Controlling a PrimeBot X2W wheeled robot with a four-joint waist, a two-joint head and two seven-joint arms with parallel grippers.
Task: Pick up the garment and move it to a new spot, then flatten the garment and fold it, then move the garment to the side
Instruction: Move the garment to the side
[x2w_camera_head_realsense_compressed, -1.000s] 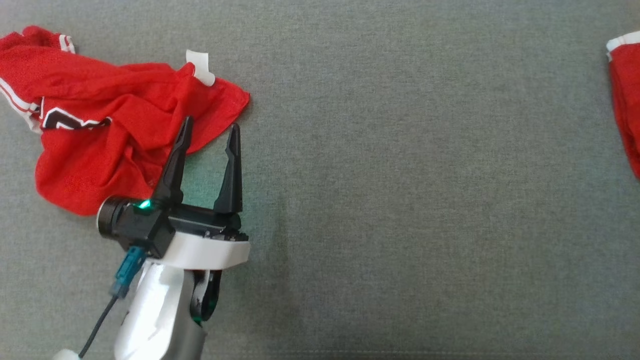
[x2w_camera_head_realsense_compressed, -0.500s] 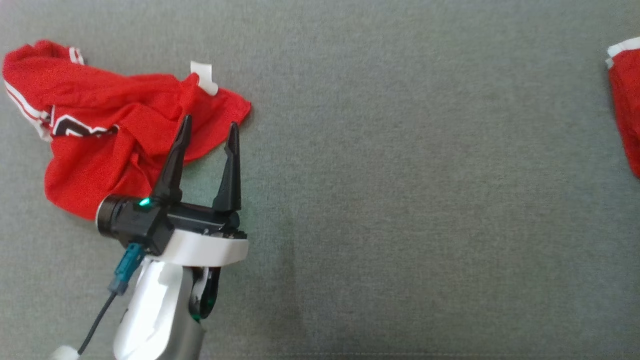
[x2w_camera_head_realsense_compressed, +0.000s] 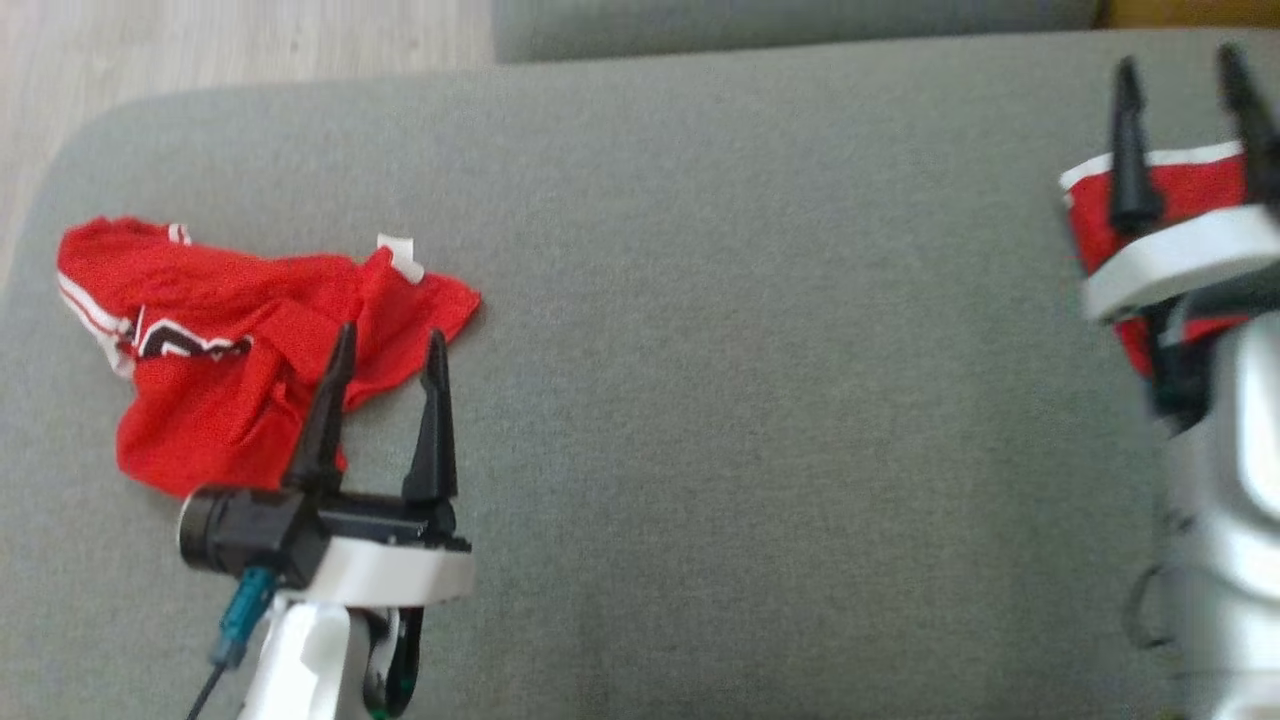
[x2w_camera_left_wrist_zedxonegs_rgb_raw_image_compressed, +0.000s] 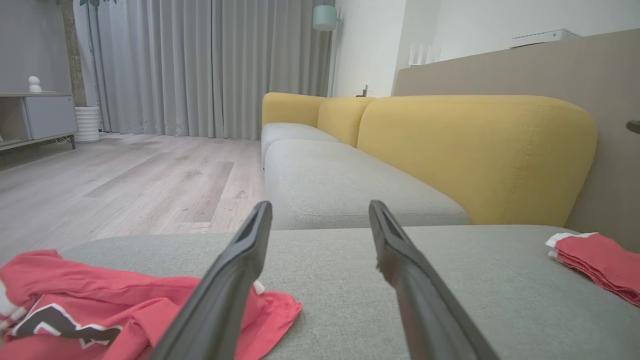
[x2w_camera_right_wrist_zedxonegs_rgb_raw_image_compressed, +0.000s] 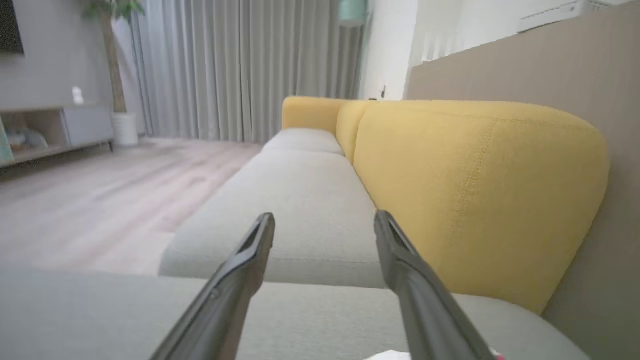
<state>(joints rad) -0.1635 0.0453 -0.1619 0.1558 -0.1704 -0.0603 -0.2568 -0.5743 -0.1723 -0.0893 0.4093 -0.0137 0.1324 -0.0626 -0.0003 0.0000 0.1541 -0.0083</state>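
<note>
A crumpled red garment (x2w_camera_head_realsense_compressed: 235, 350) with white trim and a black-and-white print lies on the left of the grey cushion (x2w_camera_head_realsense_compressed: 700, 350); the left wrist view has it at the lower left (x2w_camera_left_wrist_zedxonegs_rgb_raw_image_compressed: 100, 310). My left gripper (x2w_camera_head_realsense_compressed: 390, 345) hovers open at its right edge, one finger over the cloth, nothing between the fingers. My right gripper (x2w_camera_head_realsense_compressed: 1180, 75) is open at the far right, above a second, folded red garment (x2w_camera_head_realsense_compressed: 1165, 195), which also lies at the right edge of the left wrist view (x2w_camera_left_wrist_zedxonegs_rgb_raw_image_compressed: 595, 262).
The cushion's far edge drops to a wooden floor (x2w_camera_head_realsense_compressed: 240, 40) at the upper left. Beyond stands a sofa with grey seats (x2w_camera_left_wrist_zedxonegs_rgb_raw_image_compressed: 340, 185) and yellow backs (x2w_camera_left_wrist_zedxonegs_rgb_raw_image_compressed: 475, 150); a beige wall panel (x2w_camera_left_wrist_zedxonegs_rgb_raw_image_compressed: 615, 125) runs along the right.
The head camera has tilted up, so the whole scene slid down and the cushion's far edge and floor came into view. The right gripper has come into view at the far right.
</note>
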